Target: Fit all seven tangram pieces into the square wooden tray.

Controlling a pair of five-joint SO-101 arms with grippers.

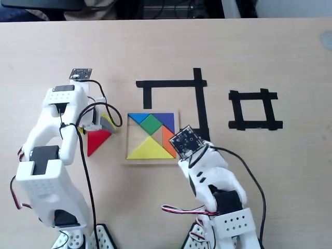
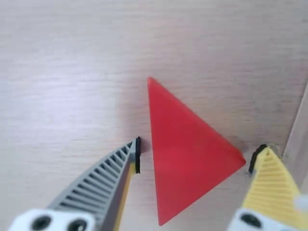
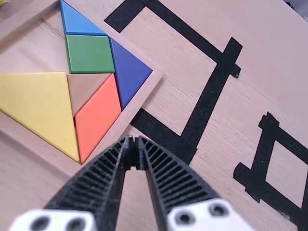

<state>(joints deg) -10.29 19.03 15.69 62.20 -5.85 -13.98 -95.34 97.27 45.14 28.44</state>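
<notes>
Left tool (image 2: 198,156) is wide open and low over the light wooden surface (image 1: 249,46). Its grey finger (image 2: 115,166) and yellow finger (image 2: 269,173) straddle the flat red plastic triangle (image 2: 187,154). Both tips sit just beside the triangle's edges; no firm grip is visible.

The triangle lies on the surface just outside the square wooden tray (image 1: 153,160), on the left arm's side.

In the tray, packed together:
- large yellow triangle (image 1: 149,149)
- green square (image 1: 151,124)
- light blue triangle (image 1: 137,117)
- dark blue piece (image 1: 165,119)
- orange piece (image 1: 168,140)
- small tan triangle (image 3: 86,86)

Bare tray floor (image 1: 133,134) shows beside the yellow piece.

Right tool (image 3: 133,155) has its black fingers pressed together on nothing. It sits near the tray's corner by the orange piece.

Black tape outlines (image 1: 254,110) are stuck on the surface beyond the tray.
</notes>
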